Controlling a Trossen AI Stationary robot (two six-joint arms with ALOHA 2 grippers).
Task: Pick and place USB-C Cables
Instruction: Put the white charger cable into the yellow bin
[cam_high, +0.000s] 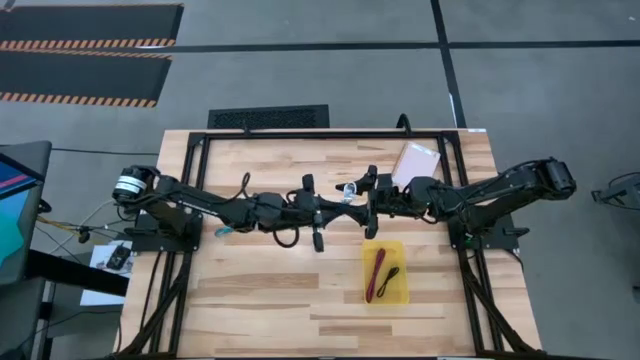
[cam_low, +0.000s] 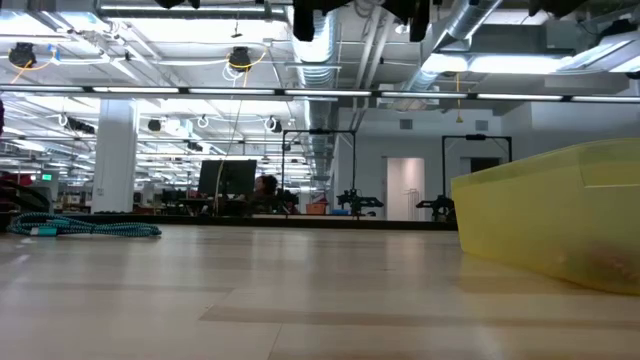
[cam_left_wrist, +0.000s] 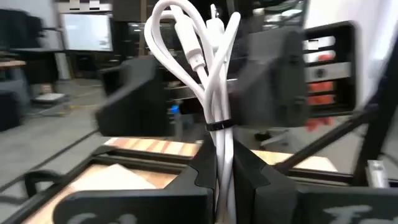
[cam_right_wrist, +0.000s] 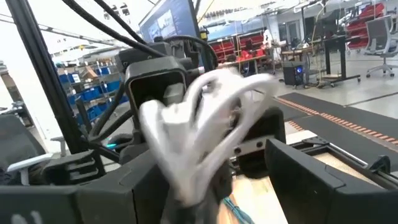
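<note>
The white USB-C cable (cam_left_wrist: 214, 81) is a slim bundle bound by a thin black tie, and it is in my left gripper (cam_left_wrist: 224, 165), which is shut on it. The pair shows mid-table in the high view, the white cable (cam_high: 350, 188) just beyond my left gripper (cam_high: 340, 205). My right gripper (cam_high: 368, 200) faces it, open, its fingers standing on either side of the cable's looped end (cam_right_wrist: 205, 115) without plainly touching. The red cable (cam_high: 377, 270) and black cable (cam_high: 392, 277) lie in the yellow tray (cam_high: 400, 295). The teal cable (cam_low: 85, 227) lies flat on the table. My left gripper pinches the white cable between its two fingers at the straight end below the black tie (cam_left_wrist: 222, 152). The fingers come in level from the table's left. The bundle sticks out past the fingertips, loops (cam_left_wrist: 180, 25) free, lifted clear of the table.
A flat pale pink packet (cam_high: 415, 160) lies near the table's far right corner. The yellow tray (cam_low: 560, 215) sits toward the near right. A black frame (cam_high: 300, 135) borders the far edge. Bare wood lies at the near left.
</note>
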